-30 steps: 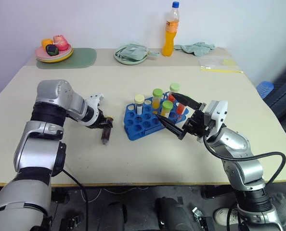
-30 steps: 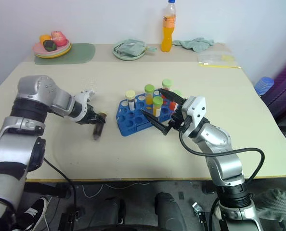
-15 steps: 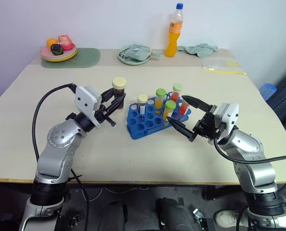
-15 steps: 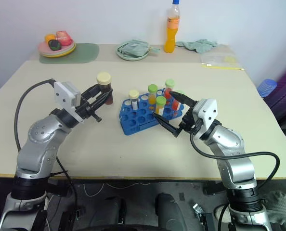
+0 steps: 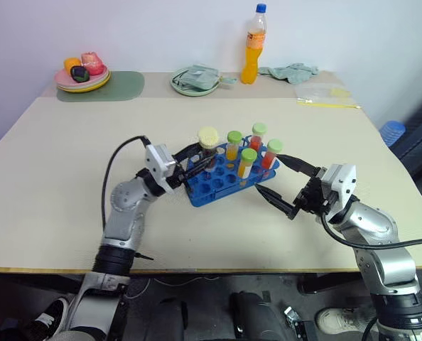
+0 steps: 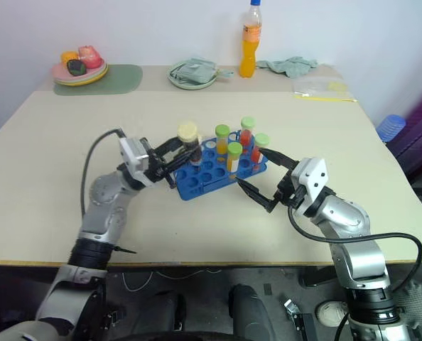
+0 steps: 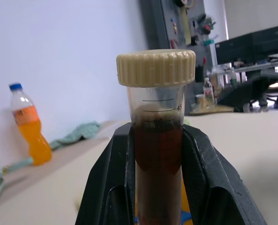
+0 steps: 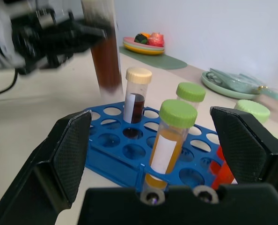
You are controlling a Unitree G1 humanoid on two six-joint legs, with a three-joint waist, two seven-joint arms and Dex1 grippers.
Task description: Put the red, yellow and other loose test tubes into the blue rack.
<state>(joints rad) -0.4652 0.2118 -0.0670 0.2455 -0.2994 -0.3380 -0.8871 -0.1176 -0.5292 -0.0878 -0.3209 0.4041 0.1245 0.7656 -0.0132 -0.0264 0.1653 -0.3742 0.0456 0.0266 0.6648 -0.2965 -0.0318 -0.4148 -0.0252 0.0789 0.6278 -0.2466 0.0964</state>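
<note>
Blue plastic, the rack [image 5: 229, 175] stands near the middle of the beige desk [image 5: 69, 185], with several capped tubes upright in its holes: green-capped tubes [image 5: 247, 162] holding yellow, orange and red liquid toward its right side, and a cream-capped tube [image 8: 136, 96] of dark liquid that the right wrist view shows standing in a hole on the left part of the rack. The left end effector [image 5: 195, 162] is clamped on another cream-capped tube [image 5: 208, 140] filled with dark brown liquid, held upright over the rack's left end; the left wrist view shows both black fingers [image 7: 204, 178] pressed against its sides below the cap, with printed graduation marks on the clear wall (too small for the head views). From the right wrist view the held tube's lower end hangs above the rack, clear of the holes. The right end effector [image 5: 282, 186] sits just right of and nearer than the rack, its two fingers spread wide and gripping nothing, tips pointing toward the rack. Along the far edge of the desk stand an orange drink bottle [image 5: 252, 46], a plate of fruit [image 5: 82, 72] on a green mat at the far left, a pale green dish [image 5: 194, 79] and a crumpled cloth [image 5: 290, 71]
</note>
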